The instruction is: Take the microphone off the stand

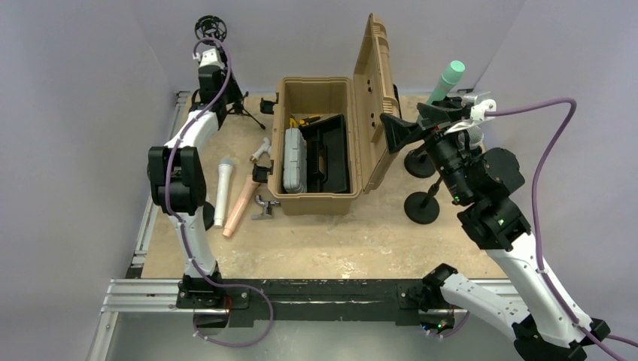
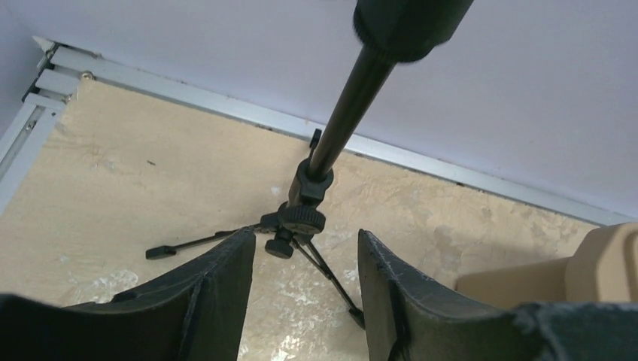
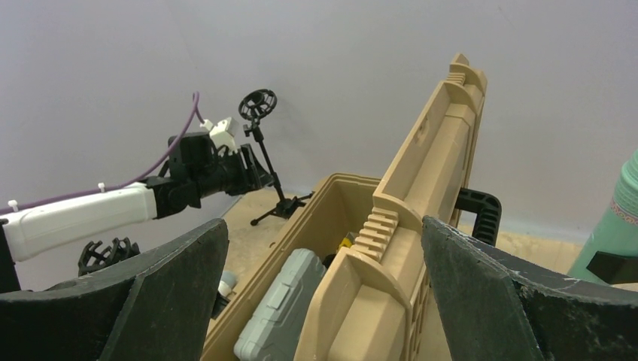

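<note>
Mint-green cylindrical microphone (image 3: 621, 214): upright, slightly tilted, just outside the right-hand jaw of right gripper (image 3: 323, 226), jaws spread and empty; left gripper (image 2: 305, 241), jaws likewise spread, well apart.

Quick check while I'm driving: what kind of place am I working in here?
Most likely a robot lab test cell, not a studio: a plywood tabletop framed by aluminium rails, plain blank walls close around it, and staged props such as a tan toolbox and a tripod stand.
</note>
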`<state>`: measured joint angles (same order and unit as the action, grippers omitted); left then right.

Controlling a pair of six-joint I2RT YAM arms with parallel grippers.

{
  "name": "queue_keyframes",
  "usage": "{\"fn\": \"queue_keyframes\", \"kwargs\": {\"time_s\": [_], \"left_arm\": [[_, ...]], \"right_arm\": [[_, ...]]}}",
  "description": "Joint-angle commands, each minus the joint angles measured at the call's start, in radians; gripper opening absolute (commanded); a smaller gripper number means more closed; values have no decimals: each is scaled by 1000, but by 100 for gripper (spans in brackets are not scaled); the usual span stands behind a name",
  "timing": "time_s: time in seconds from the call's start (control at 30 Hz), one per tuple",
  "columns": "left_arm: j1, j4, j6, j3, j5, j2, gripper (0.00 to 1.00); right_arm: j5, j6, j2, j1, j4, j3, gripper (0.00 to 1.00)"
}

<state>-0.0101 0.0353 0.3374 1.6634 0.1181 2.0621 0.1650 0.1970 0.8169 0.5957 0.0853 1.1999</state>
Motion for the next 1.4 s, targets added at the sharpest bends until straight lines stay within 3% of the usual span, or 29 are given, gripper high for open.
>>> {"fn": "queue_keyframes", "kwargs": {"time_s": [0.0, 0.2, 0.43, 0.9, 1.13, 1.37], "left_arm": [[-6, 47, -15, 72, -12, 2, 48], [-6, 30, 21, 89, -15, 14, 41], [-6, -15, 56, 94, 7, 20, 46], [-5, -15, 84, 96, 10, 47, 30], [-5, -16, 86, 112, 29, 64, 34], [-6, -8, 89, 122, 29, 71, 28]], "right_arm": [[-12, 4, 6, 4, -36, 29, 99], [-5, 5, 4, 4, -27, 32, 99], [-6, 5, 1, 4, -29, 29, 99], [4, 2, -10, 3, -23, 27, 99], [2, 4, -9, 4, -25, 23, 99], [9, 3, -7, 4, -23, 23, 99]]}}
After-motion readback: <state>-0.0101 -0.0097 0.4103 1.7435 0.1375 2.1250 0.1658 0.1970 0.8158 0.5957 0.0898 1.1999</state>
